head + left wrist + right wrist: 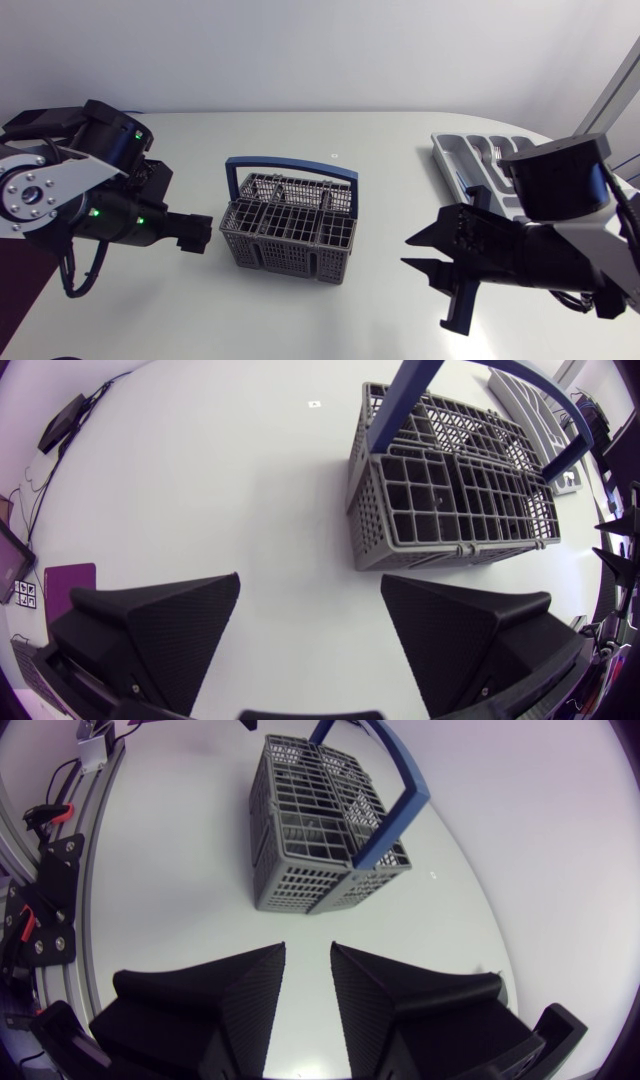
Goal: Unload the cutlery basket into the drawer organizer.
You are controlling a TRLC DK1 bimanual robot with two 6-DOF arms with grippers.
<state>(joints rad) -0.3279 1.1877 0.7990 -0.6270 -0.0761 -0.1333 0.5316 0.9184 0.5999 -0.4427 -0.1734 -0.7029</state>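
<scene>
The cutlery basket (290, 222) stood upright near the middle of the counter (330, 310), a little nearer the far edge than the front one. It was a rectangular box of grey plastic. Its walls were an open lattice of small squares, and its top was divided into a grid of cells, finer along one half than the other. A blue handle (292, 165) rose in a squared arch over its length and stood upright, with both ends fixed to the short sides. Thin shapes showed in some of the rear cells, but the views did not show clearly what they were.

The drawer organizer (465, 152) lay at the far right corner of the counter. It was a shallow grey tray with long compartments, and my right arm partly covered it in the head view.

The left pincer (196, 233) was low over the counter on the left side, pointing at the basket's left short end, near it but apart. In its wrist view the left pincer (310, 600) had its two black wedges spread wide, with bare counter between them and the basket just ahead.

The right pincer (407, 252) hung on the right side, nearer the front edge, aimed at the basket's right end and apart from it. From its wrist, the right pincer (308, 960) showed a narrow gap between its wedges and gripped nothing, with the basket ahead of it.
</scene>
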